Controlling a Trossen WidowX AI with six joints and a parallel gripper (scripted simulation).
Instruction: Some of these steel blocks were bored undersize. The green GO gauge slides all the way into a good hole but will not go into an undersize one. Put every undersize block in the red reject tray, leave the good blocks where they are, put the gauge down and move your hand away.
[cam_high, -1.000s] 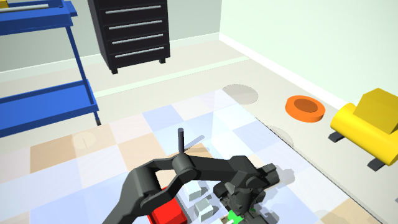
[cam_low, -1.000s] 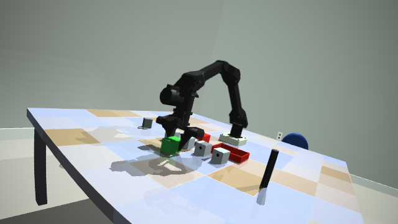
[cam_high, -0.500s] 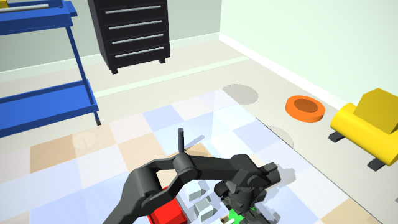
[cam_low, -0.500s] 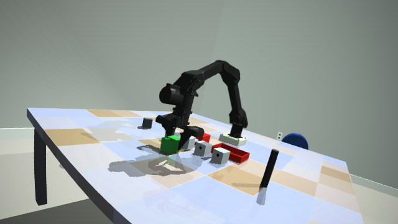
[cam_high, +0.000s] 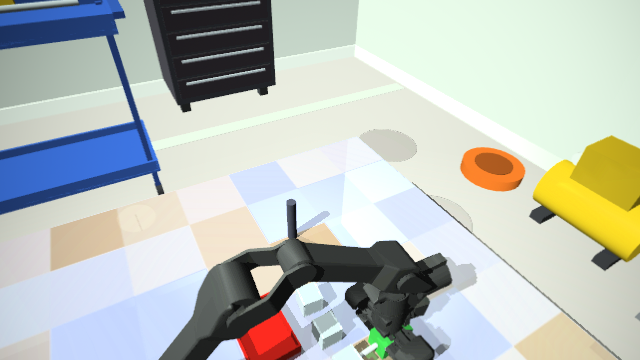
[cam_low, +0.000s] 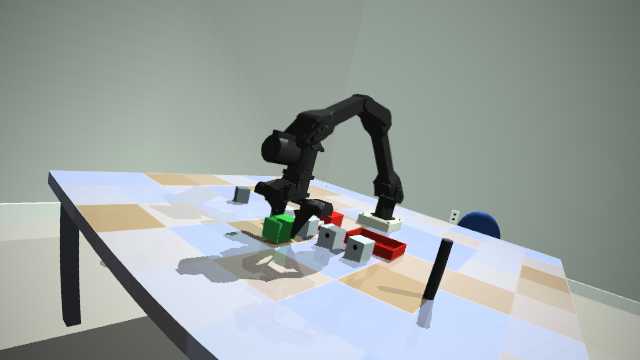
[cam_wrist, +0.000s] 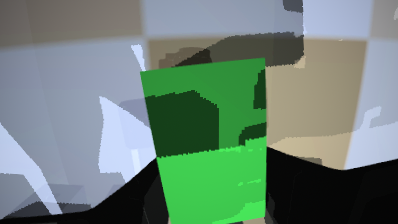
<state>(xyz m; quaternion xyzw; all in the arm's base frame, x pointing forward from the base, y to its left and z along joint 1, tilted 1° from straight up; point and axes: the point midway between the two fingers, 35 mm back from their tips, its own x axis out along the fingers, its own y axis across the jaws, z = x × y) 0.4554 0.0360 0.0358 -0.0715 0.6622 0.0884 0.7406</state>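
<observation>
My gripper (cam_high: 388, 338) (cam_low: 285, 226) (cam_wrist: 205, 150) is shut on the green gauge (cam_high: 380, 344) (cam_low: 276, 230) (cam_wrist: 212, 175) and holds it low over the table. In the top view its pale pin (cam_high: 369, 349) points toward a pale block (cam_high: 345, 354) at the bottom edge. Whether the tip is inside a hole cannot be told. Two more blocks (cam_high: 311, 301) (cam_high: 327, 331) stand beside the red tray (cam_high: 286, 350) (cam_low: 393, 252). In the exterior view, blocks (cam_low: 309, 228) (cam_low: 332, 237) (cam_low: 359, 249) stand in a row, two showing dark holes. Another block (cam_low: 242, 195) stands apart at the back left.
A dark upright post (cam_high: 292, 220) (cam_low: 438, 270) stands on the table beyond the blocks. The arm's pale base (cam_low: 380, 222) is behind the tray. A small red shape (cam_low: 332, 218) shows behind the blocks. The arm hides part of the tray in the top view.
</observation>
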